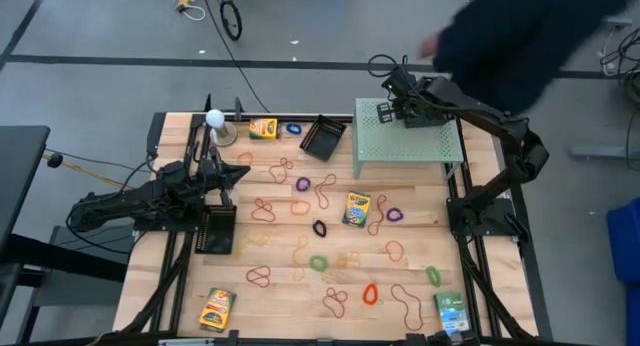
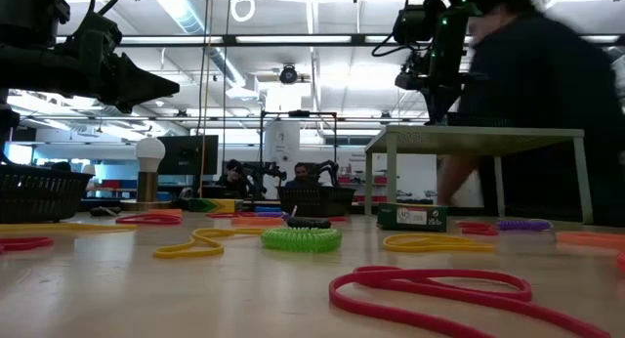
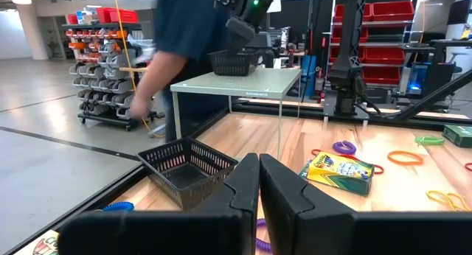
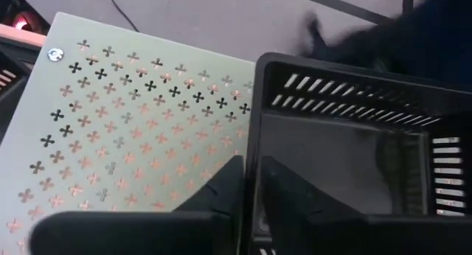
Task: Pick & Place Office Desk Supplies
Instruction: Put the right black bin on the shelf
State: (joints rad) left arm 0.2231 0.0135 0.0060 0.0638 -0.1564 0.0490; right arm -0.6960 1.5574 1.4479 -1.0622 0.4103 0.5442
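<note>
1. right gripper (image 4: 249,183) is up over the green perforated stand (image 1: 400,144), jaws clamped on the near wall of a black basket (image 4: 346,122) that sits on top of it.
2. left gripper (image 3: 258,183) hangs above the worktop's (image 1: 285,296) left side with its jaws together, nothing in them.
3. rubber bands (image 1: 320,262) are scattered all over the wood, with crayon boxes among them, one (image 1: 357,208) near the middle.
4. a person (image 1: 520,36) in dark clothes leans in at the far right corner.
</note>
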